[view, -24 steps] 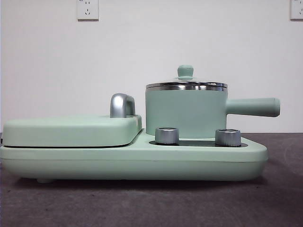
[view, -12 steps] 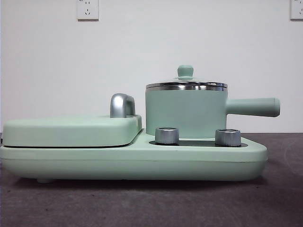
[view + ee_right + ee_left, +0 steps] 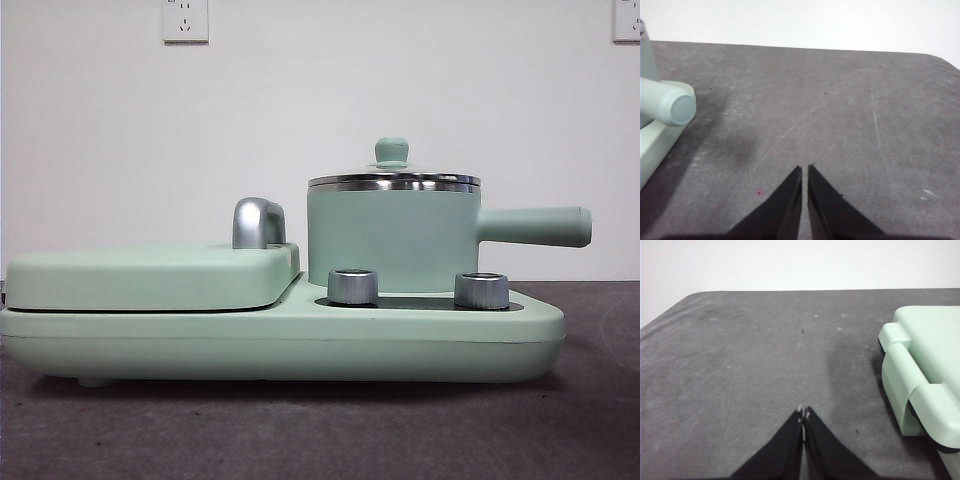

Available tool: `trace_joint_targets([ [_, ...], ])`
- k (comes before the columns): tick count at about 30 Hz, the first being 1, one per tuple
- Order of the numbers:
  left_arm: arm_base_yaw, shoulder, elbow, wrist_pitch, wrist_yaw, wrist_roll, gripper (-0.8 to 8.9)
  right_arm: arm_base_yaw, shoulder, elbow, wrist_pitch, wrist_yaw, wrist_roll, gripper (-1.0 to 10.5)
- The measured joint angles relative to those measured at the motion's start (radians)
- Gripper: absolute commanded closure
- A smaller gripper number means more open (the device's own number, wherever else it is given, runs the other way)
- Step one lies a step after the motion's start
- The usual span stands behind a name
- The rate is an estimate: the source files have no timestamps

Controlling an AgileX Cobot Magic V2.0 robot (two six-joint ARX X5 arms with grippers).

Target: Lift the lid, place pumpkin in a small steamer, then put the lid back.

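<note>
The small steamer (image 3: 392, 240), a mint-green pot with a long side handle (image 3: 535, 226), stands on the right half of a wide mint-green base (image 3: 280, 340). The lid (image 3: 393, 180) rests on the pot, its green knob (image 3: 391, 151) upright. The handle's round end (image 3: 679, 109) shows in the right wrist view. No pumpkin is in view. My left gripper (image 3: 803, 412) is shut over bare grey table, off the base's left end. My right gripper (image 3: 804, 170) is shut over bare table, off the handle's end. Neither arm appears in the front view.
A flat mint-green cover (image 3: 150, 275) with a chrome handle (image 3: 257, 222) lies on the base's left half; its corner (image 3: 920, 375) shows in the left wrist view. Two silver knobs (image 3: 352, 286) (image 3: 481, 290) sit at the base's front. A white wall stands behind.
</note>
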Motion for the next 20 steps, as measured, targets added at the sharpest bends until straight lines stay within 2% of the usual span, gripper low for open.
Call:
trace_joint_targets([
  [20, 0.0, 0.0, 0.0, 0.0, 0.0, 0.0, 8.07, 0.0, 0.0, 0.0, 0.0, 0.0, 0.0, 9.3],
])
